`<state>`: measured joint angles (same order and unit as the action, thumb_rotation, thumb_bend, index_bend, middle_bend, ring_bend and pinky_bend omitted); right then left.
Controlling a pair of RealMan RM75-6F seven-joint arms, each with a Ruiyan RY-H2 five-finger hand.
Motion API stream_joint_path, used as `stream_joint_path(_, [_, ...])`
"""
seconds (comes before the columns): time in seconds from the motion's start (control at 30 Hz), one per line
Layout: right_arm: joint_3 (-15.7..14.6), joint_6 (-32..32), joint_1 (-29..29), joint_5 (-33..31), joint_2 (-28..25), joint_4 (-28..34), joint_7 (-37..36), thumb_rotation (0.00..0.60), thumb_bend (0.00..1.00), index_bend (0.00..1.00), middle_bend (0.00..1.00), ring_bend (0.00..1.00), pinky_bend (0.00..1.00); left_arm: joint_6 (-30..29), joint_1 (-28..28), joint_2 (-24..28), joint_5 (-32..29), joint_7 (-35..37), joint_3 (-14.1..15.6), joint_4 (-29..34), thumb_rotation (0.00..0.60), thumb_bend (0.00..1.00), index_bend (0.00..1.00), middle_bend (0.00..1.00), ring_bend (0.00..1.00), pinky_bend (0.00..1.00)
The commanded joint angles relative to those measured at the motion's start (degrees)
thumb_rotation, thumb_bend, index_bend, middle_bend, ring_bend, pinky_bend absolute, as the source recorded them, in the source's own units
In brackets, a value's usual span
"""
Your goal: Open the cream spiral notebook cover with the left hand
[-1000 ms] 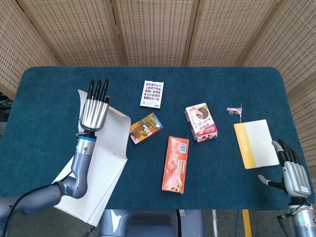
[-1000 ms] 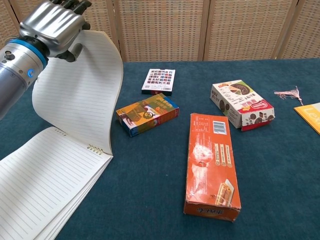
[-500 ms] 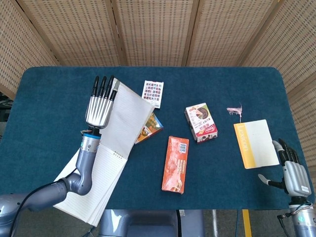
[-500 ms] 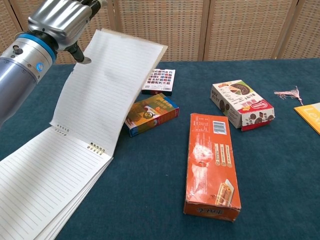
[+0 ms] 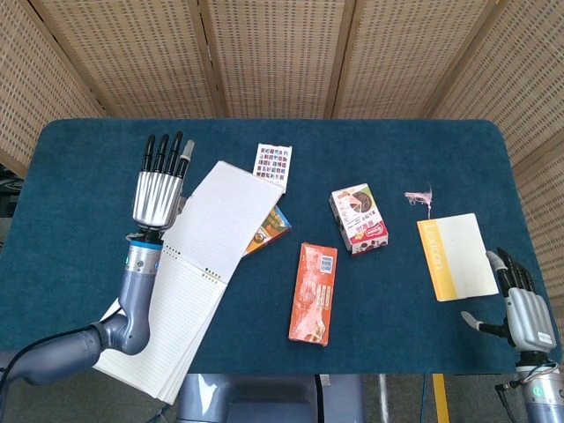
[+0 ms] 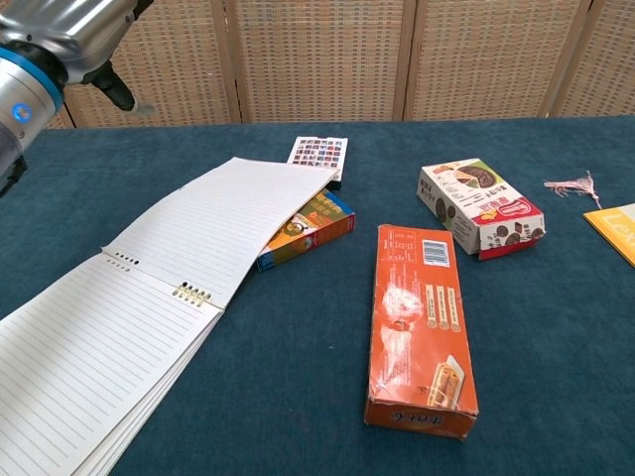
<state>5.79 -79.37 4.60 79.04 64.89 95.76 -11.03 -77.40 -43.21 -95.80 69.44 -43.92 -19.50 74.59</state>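
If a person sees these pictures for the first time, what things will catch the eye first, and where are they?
First comes the open spiral notebook at the table's front left, its flipped page lying over the small colourful box. Just beside it, the left hand is raised with straight fingers, holding nothing. Then the orange box in the middle and the yellow-edged booklet on the right stand out against the dark blue table.

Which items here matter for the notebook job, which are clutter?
Job: notebook, lying open; left hand, holding nothing.
Clutter: orange box, snack box, small box under the flipped page, card pack, yellow booklet, pink tassel.
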Motion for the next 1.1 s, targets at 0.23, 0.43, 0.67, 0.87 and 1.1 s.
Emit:
stream_joint_path(0.23, [-0.15,-0.44,-0.06,0.37,-0.08,0.07,1.41,0.6,0.03,0.0,0.0,0.0,0.0,-10.35,14.45,11.5,6.38,12.33,10.19,22.92,0.6,0.05,0.0,0.0,0.0,0.0])
stream_joint_path(0.43, [-0.5,-0.69,-0.13,0.91,-0.16,0.35,2.6,0.6,0.03,0.0,0.0,0.0,0.0,-11.34,20.94,19.18,8.15,14.75,17.56,30.84,0.6,0.03,0.0,0.0,0.0,0.0])
stream_joint_path(0.67, [-0.53,-0.78,-0.18,0.82,-0.07,0.39,3.03,0.6,0.03,0.0,0.0,0.0,0.0,-13.78,26.92,22.83,11.82,20.08,23.34,30.76,0.6,0.02,0.0,0.0,0.0,0.0])
stream_joint_path(0.87, [-0.66,-0.8,-0.09,1.04,0.21,0.36,3.77,0.6,0.03,0.0,0.0,0.0,0.0,-15.84,30.86,22.39,15.44,24.54,25.64,26.11,0.6,0.02,0.0,0.0,0.0,0.0])
stream_joint_path(1.1, [-0.69,-0.47,0.16,1.04,0.47,0.41,4.09,0.6,0.03,0.0,0.0,0.0,0.0,-18.58,33.32,23.71,18.02,27.28,24.6,24.23,0.6,0.03,0.0,0.0,0.0,0.0])
